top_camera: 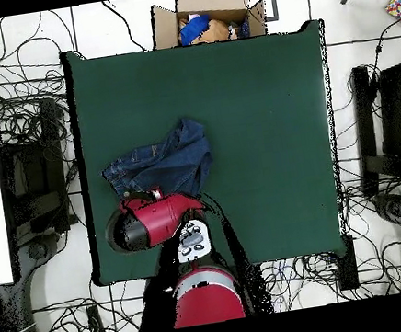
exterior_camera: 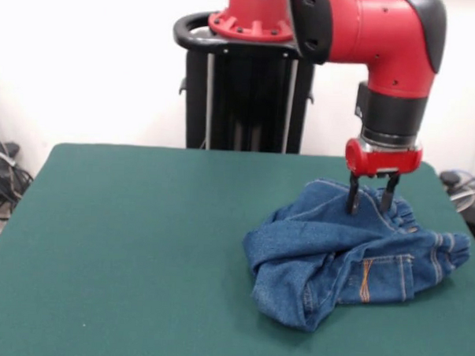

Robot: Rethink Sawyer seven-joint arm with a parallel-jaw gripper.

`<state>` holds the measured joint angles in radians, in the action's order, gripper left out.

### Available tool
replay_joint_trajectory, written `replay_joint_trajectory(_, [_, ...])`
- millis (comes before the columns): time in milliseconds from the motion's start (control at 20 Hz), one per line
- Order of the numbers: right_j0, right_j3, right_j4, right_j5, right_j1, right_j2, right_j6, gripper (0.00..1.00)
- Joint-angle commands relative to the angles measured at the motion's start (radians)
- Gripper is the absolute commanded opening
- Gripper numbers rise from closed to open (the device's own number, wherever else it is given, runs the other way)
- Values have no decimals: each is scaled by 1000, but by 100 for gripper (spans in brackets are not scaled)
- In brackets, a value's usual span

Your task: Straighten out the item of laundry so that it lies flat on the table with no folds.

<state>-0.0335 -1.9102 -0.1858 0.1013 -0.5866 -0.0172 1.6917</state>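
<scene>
The item of laundry [exterior_camera: 352,258], a small pair of blue denim jeans with orange stitching, lies crumpled and folded over itself at the right of the table [exterior_camera: 140,245]. In the overhead view the jeans [top_camera: 171,159] lie left of the table's [top_camera: 263,127] middle, about midway between the robot's edge and the far edge. My gripper [exterior_camera: 370,207] points straight down onto the bunched cloth near its gathered waistband, with both black fingers [exterior_camera: 352,197] set apart and their tips touching the denim. From above, the red arm [top_camera: 152,220] hides the gripper.
An open cardboard box [top_camera: 205,15] with coloured things stands beyond the table's far edge in the overhead view. Cables [top_camera: 22,126] cover the floor round the table. The black pedestal [exterior_camera: 245,92] stands behind the table.
</scene>
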Motion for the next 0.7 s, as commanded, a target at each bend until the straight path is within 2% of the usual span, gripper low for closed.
replay_joint_trajectory(50, [-20,-26,81,-25,21,19,246,100])
replay_joint_trajectory(400, [-46,-53,114,-48,34,-15,265,100])
replay_joint_trajectory(700, [-116,-57,175,-87,61,-14,305,100])
